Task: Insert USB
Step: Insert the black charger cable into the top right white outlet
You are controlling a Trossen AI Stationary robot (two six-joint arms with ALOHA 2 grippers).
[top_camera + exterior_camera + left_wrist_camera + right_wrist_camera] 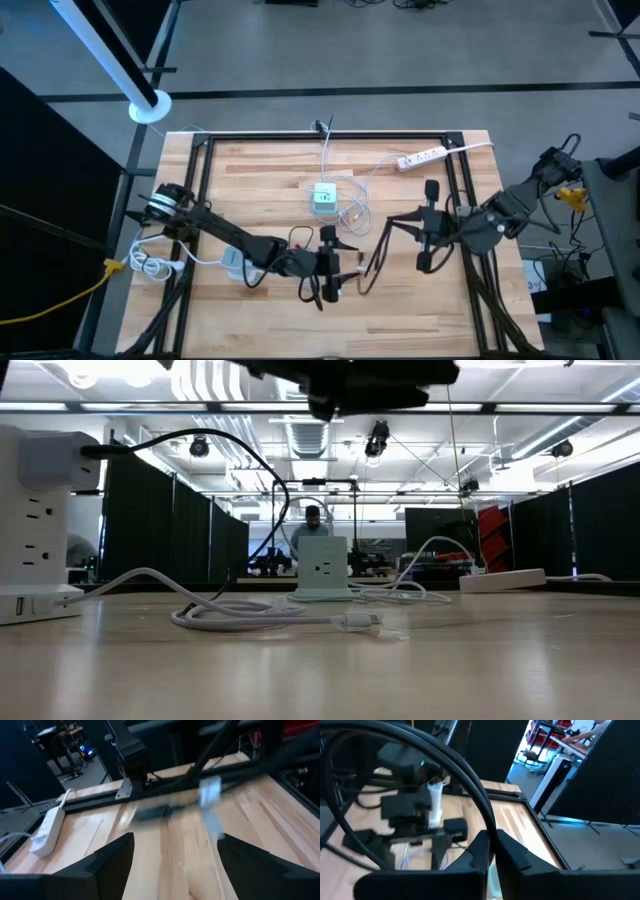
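Judging from the loose white USB cable point(352, 213) lying on the worktop point(270, 180) beside the white charger block point(324, 199), insertion remains undone: left hand point(328, 262) hovers released and empty, right hand point(428, 226) clenched on a black cable.

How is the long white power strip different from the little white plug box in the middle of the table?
The power strip is long, thin and lies flat near the table's far right corner; the plug box is short, squarish and stands upright in the middle. The power strip's cable runs off toward the right edge; the plug box has loose white cable coiled beside it. Both are white and sit on the wooden table, with neither gripper touching them.
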